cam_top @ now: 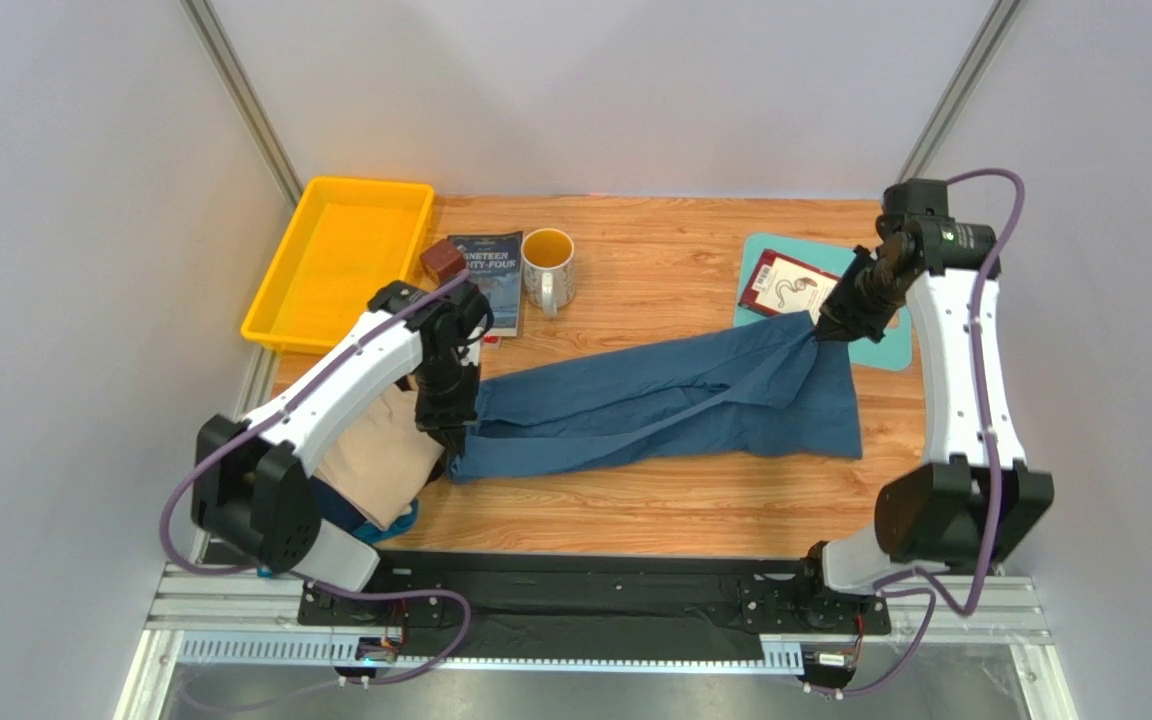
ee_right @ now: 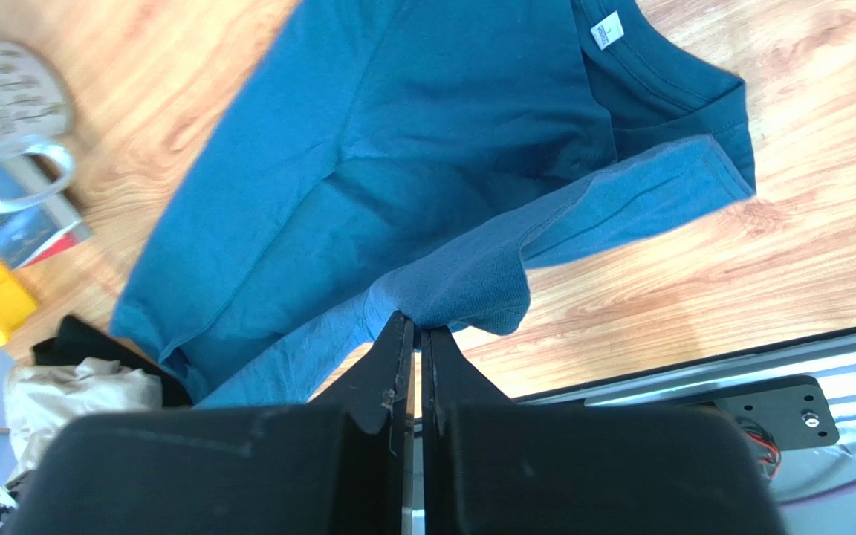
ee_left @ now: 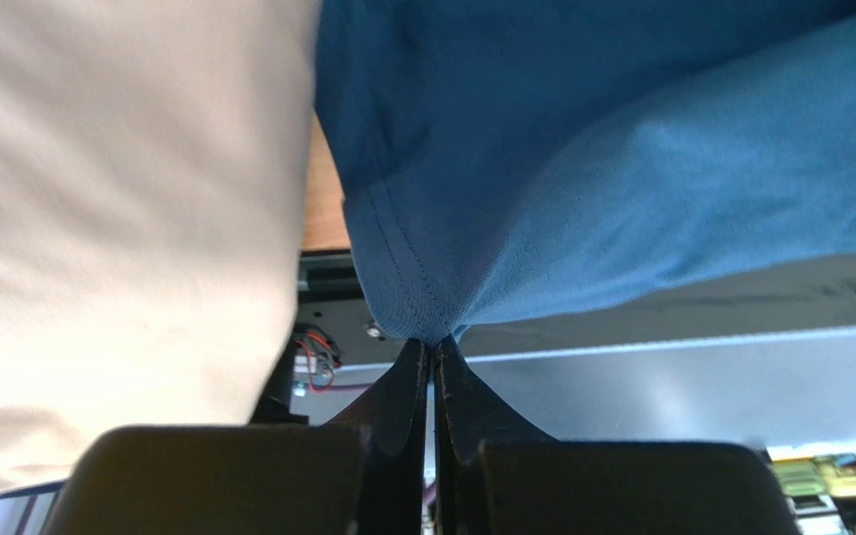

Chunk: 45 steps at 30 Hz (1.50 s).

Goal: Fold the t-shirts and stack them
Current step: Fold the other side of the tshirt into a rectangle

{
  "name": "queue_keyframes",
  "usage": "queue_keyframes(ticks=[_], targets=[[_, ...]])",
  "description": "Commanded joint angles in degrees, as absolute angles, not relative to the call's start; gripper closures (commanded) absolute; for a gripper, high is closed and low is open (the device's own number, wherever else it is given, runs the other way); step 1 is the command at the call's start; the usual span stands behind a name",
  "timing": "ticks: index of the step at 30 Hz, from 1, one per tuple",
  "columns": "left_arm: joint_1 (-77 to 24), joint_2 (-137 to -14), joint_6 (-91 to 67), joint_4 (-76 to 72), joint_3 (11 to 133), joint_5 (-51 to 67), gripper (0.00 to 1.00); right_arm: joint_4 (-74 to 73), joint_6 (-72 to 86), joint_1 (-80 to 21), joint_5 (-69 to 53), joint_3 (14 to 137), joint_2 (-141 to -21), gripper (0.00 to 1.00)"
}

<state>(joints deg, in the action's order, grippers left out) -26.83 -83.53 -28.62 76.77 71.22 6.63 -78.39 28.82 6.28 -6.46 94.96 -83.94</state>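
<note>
A large teal-blue t-shirt (cam_top: 657, 402) hangs stretched between my two grippers above the table middle. My left gripper (cam_top: 455, 425) is shut on its hem at the left end; the left wrist view shows the jaws pinching the stitched hem (ee_left: 405, 292). My right gripper (cam_top: 823, 333) is shut on its other end at the right; the right wrist view shows a fold of cloth (ee_right: 460, 284) pinched at the jaw tips, collar and label hanging below. A beige t-shirt (cam_top: 379, 450) lies folded under the left arm, over a bright blue one (cam_top: 394, 525).
A yellow bin (cam_top: 339, 258) stands at the back left. A book (cam_top: 489, 279), a small brown block (cam_top: 444, 263) and a mug (cam_top: 548, 267) sit beside it. A teal cutting board (cam_top: 883, 338) with a red-and-white card (cam_top: 785, 285) lies at the back right.
</note>
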Motion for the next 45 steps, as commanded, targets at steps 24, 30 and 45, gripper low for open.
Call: queue_keyframes(ticks=[24,30,45], targets=[[-23.6,-101.2,-24.6,80.8,76.2,-2.0,0.98,-73.8,24.8,3.3,-2.3,104.6,-108.6,1.00],[-23.6,-103.4,-24.3,81.6,78.3,-2.7,0.97,-74.4,24.3,2.6,-1.8,107.8,-112.4,1.00],[-23.6,-108.4,-23.6,83.6,83.1,-6.4,0.80,-73.9,23.7,2.4,-0.4,109.9,-118.8,0.92]])
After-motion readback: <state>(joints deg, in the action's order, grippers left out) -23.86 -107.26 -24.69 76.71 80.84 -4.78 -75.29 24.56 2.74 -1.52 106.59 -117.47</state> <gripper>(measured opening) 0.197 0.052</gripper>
